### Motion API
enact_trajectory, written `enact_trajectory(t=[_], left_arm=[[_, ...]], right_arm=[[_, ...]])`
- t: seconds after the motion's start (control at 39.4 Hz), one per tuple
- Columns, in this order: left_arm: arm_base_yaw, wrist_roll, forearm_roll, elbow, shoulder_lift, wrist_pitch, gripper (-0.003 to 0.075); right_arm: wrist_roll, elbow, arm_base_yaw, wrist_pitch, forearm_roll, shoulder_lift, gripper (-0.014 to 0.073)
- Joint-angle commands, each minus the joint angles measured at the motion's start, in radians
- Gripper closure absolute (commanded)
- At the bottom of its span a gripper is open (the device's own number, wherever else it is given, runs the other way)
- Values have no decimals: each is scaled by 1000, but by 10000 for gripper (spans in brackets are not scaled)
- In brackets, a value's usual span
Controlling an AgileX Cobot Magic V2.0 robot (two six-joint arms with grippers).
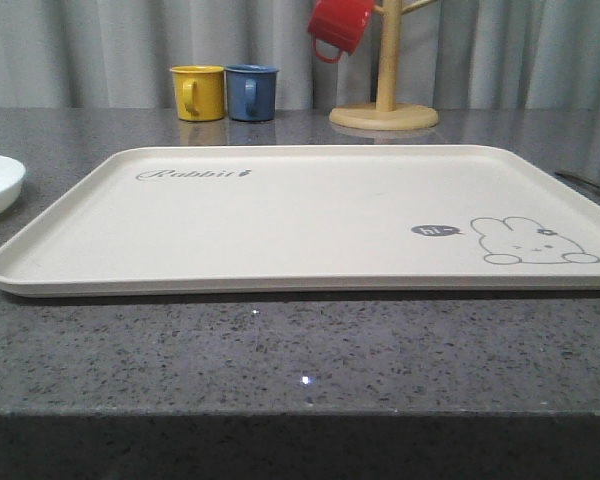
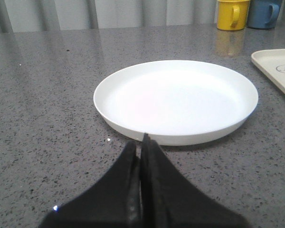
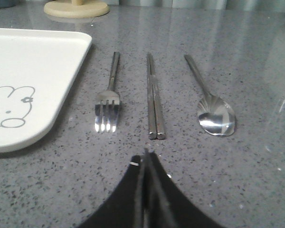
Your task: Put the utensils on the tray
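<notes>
I count one fork (image 3: pixel 107 111), two chopsticks (image 3: pixel 154 99), one spoon (image 3: pixel 215 118), one tray (image 1: pixel 300 215), one plate (image 2: pixel 175 99), three mugs (image 1: pixel 198 92).

The left gripper (image 2: pixel 142 142) hangs just above the grey speckled counter (image 2: pixel 42 118), its two black fingers (image 2: pixel 156 175) pressed together with no gap, their tips right at the near rim of a round white plate (image 2: pixel 175 99). The plate is bare and lies flat on the counter. Beyond the plate, near the curtain, a yellow mug (image 2: pixel 232 14) and a blue mug (image 2: pixel 263 14) stand side by side. A corner of the cream tray (image 2: pixel 275 71) lies just beside the plate, apart from it, with grey script on it.
</notes>
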Motion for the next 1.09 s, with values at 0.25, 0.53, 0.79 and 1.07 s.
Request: enact_trajectory(t=[0.25,0.53,0.79,1.07], left_arm=[[0,-9,-8,4,-24,-83,738],[0,-9,-8,4,-24,-83,738],[0,-9,-8,4,-24,-83,738],[0,-9,-8,4,-24,-85,738]], right_arm=[[-6,-2,-6,-78,1,-17,662],[-6,-2,-6,-78,0,-17,662],[-6,-2,-6,-112,-1,-17,662],[-6,-2,-6,-124,-1,-17,662]])
